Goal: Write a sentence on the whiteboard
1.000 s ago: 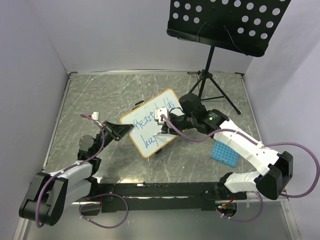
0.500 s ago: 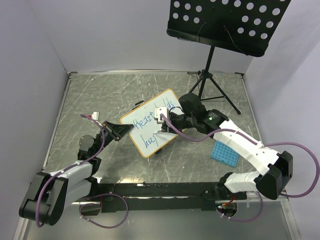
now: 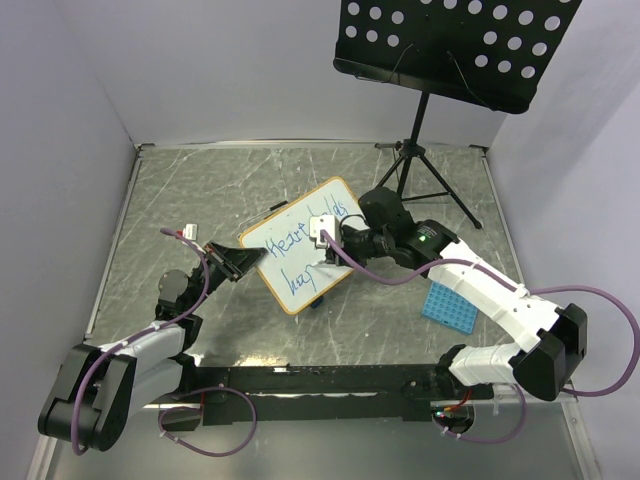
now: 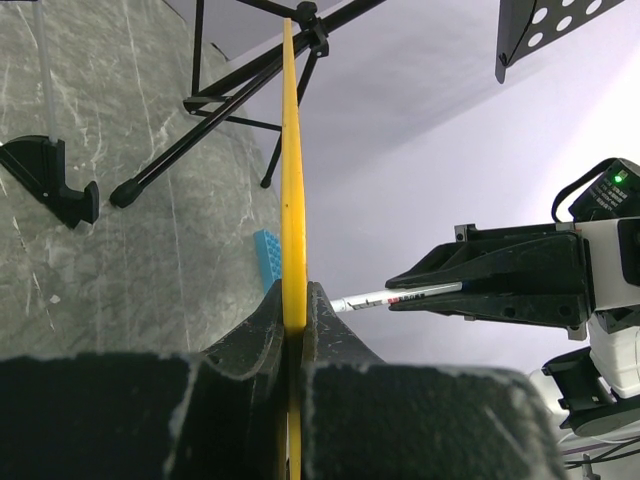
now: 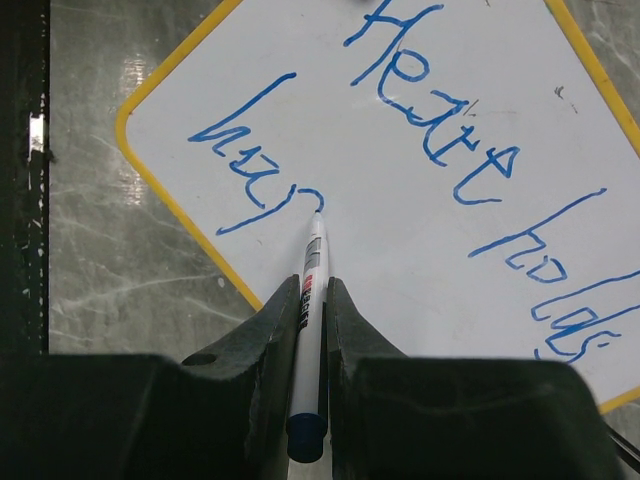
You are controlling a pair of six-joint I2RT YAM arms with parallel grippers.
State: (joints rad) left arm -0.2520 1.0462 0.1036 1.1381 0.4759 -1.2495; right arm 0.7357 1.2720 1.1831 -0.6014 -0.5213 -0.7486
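The whiteboard (image 3: pixel 290 255) stands tilted near the table's middle, its tan-orange frame edge-on in the left wrist view (image 4: pixel 291 150). My left gripper (image 3: pixel 243 262) is shut on its left edge, jaws pinching the frame (image 4: pixel 293 300). My right gripper (image 3: pixel 330 258) is shut on a white marker with a blue cap (image 5: pixel 312 275). The marker's tip touches the board (image 5: pixel 420 270) at the end of the lower word. The sentence (image 5: pixel 440 140) is blue handwriting: "Heart holds" above and a shorter word starting with "h" below.
A black perforated music-stand panel (image 3: pixel 450 40) on a tripod (image 3: pixel 425 165) stands behind the board at the back right. A blue grid tray (image 3: pixel 449 305) lies inside the bend of the right arm. A black board foot (image 4: pixel 50 180) rests on the marble table. Grey walls close in on both sides.
My right gripper has shifted slightly with the marker, and the lower word has gained a stroke at its end. The left gripper and the board have stayed still.
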